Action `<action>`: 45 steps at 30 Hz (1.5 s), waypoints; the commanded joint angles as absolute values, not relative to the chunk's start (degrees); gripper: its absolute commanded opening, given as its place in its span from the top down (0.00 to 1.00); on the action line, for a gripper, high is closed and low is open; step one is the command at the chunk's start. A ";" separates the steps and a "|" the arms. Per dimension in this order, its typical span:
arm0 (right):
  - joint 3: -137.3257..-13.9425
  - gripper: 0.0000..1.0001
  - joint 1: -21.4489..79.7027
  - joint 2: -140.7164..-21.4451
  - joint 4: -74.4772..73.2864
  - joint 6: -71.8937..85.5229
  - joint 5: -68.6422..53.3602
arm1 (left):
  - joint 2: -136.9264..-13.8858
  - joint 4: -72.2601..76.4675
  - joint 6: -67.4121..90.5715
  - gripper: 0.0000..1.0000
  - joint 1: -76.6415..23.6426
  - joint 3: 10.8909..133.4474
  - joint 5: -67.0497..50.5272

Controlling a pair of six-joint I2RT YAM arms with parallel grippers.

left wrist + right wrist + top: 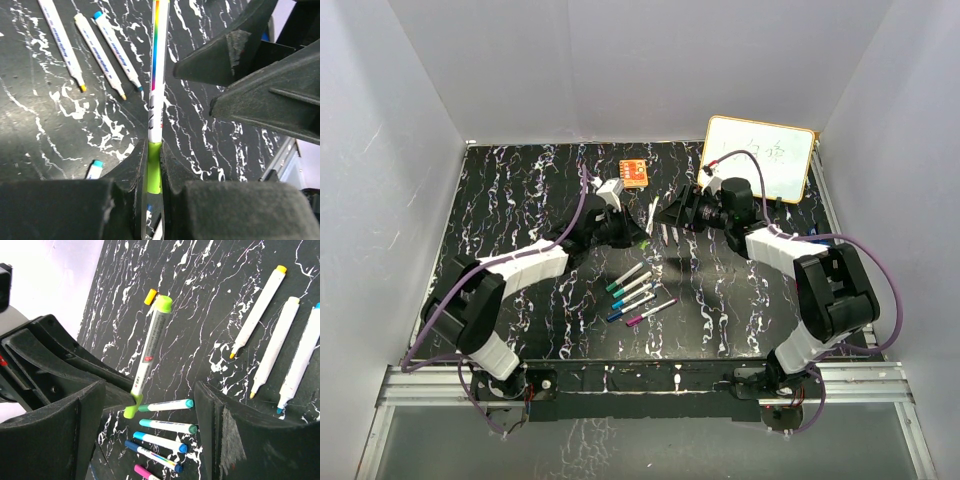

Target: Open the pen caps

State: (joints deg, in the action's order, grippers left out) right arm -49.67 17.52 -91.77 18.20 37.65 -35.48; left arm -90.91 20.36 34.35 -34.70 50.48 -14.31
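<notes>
My left gripper [154, 150] is shut on the lime green cap [154, 170] of a white pen [157, 75] and holds it off the table, barrel pointing away. In the right wrist view the same pen [150, 347] hangs between my open right gripper's [150, 390] fingers, which do not touch it. From above, the left gripper [638, 240] and right gripper [667, 224] meet at the pen [649, 215]. Several capped pens [635, 292] lie in a row in front. Three uncapped pens [272, 335] lie beside them. A loose yellow cap [149, 296] lies beyond.
An orange square block [634, 173] lies at the back of the black marbled table [520, 200]. A white whiteboard [760, 158] leans at the back right. White walls close in three sides.
</notes>
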 commanded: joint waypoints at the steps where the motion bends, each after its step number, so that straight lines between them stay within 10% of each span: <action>1: -48.91 0.32 17.84 -92.30 24.92 39.94 -37.28 | -91.87 26.72 37.93 1.00 -35.07 50.81 -19.58; 27: -49.13 0.73 18.37 -96.04 32.16 44.55 -39.73 | -95.20 36.95 43.41 1.00 -36.54 49.32 -23.52; 35: -48.71 1.00 18.32 -95.80 32.74 44.80 -39.61 | -95.27 36.77 43.26 1.00 -36.56 49.38 -23.57; 39: -48.47 1.00 18.33 -95.48 32.78 44.73 -39.12 | -94.73 37.75 43.39 0.64 -36.56 48.78 -23.37; 45: -48.69 1.00 18.37 -95.23 32.36 44.38 -39.18 | -94.49 38.76 42.50 0.57 -36.56 47.99 -25.15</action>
